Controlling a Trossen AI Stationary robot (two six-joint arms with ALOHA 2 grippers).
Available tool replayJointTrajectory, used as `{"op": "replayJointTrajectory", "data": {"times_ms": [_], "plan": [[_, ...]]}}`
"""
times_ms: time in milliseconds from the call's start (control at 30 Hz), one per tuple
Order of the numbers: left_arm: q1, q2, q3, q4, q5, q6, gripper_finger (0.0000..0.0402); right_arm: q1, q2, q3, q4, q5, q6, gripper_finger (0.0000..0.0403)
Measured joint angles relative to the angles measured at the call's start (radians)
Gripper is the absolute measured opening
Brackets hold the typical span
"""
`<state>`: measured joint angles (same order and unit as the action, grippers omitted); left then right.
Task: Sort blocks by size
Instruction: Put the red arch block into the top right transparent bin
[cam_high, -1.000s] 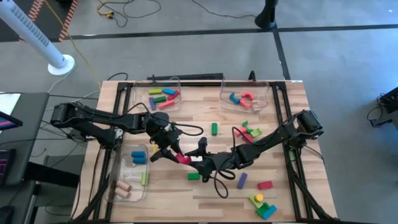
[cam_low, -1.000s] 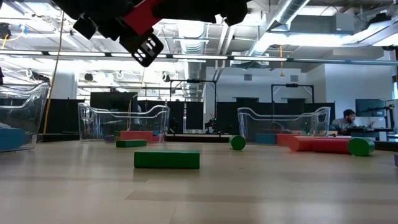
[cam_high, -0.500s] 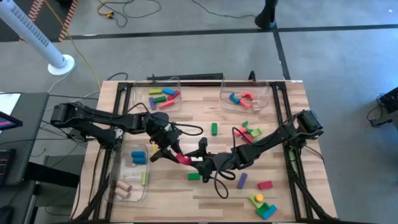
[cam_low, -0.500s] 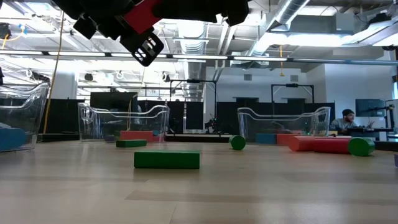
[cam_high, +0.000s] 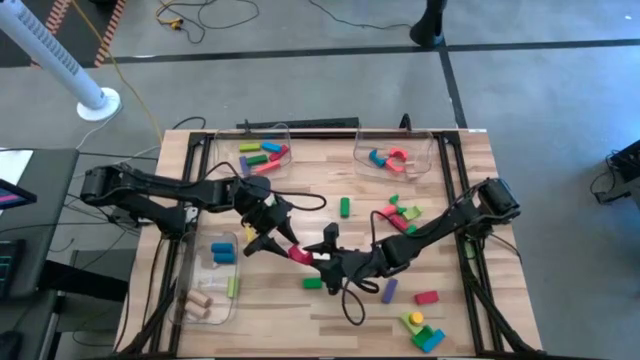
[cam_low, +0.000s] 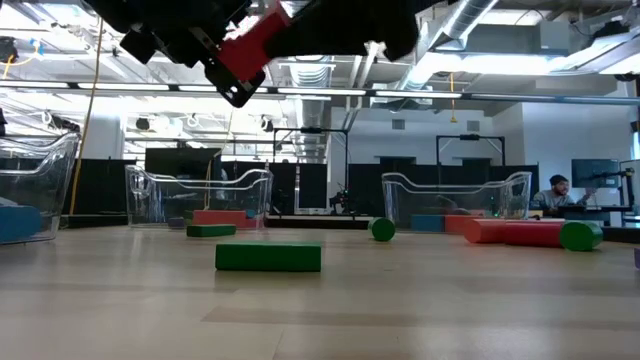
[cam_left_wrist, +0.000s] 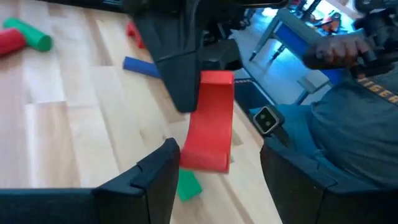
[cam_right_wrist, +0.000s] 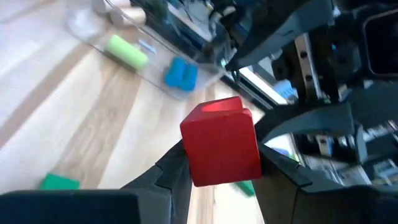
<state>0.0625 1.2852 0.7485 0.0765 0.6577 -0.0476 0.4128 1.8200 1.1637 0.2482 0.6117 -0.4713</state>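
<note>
The left gripper (cam_high: 268, 238) hovers above the table's (cam_high: 300, 310) middle, its fingers (cam_left_wrist: 155, 180) spread apart on either side of the red block (cam_high: 298, 253) without clamping it. Just right of it, the right gripper (cam_high: 318, 259) is clamped on the far end of the red block, holding it in the air above the green block (cam_high: 312, 283). Loose blocks (cam_high: 400, 213) lie farther right; others sit in the bins (cam_high: 393, 152).

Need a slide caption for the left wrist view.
Handover: right gripper holds the red block between the open left gripper fingers.
</note>
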Motion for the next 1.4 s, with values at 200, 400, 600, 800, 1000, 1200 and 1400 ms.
{"op": "replayJointTrajectory", "data": {"times_ms": [200,400,600,800,1000,1200,1400], "plan": [[0.03,-0.052,0.0,-0.12,-0.069,0.064,0.0214,0.005,-0.011,0.0,-0.122,0.086,0.113,0.0166],[0.032,-0.13,0.0,-0.215,-0.188,0.12,0.0214,-0.012,-0.048,0.0,-0.306,0.136,0.242,0.0166],[0.005,-0.157,0.0,-0.31,-0.241,0.142,0.0214,-0.06,-0.126,0.0,-0.492,0.151,0.377,0.0166],[-0.06,-0.127,0.0,-0.336,-0.281,0.161,0.0214,-0.143,-0.218,-0.001,-0.693,0.15,0.492,0.0166],[-0.135,-0.084,0.0,-0.33,-0.325,0.172,0.0214,-0.257,-0.285,-0.001,-0.86,0.15,0.599,0.0166],[-0.206,-0.02,0.0,-0.325,-0.371,0.17,0.0215,-0.365,-0.327,-0.001,-0.973,0.148,0.655,0.0166],[-0.266,0.03,0.0,-0.29,-0.451,0.153,0.0215,-0.474,-0.354,-0.001,-1.049,0.106,0.669,0.0166]]}}
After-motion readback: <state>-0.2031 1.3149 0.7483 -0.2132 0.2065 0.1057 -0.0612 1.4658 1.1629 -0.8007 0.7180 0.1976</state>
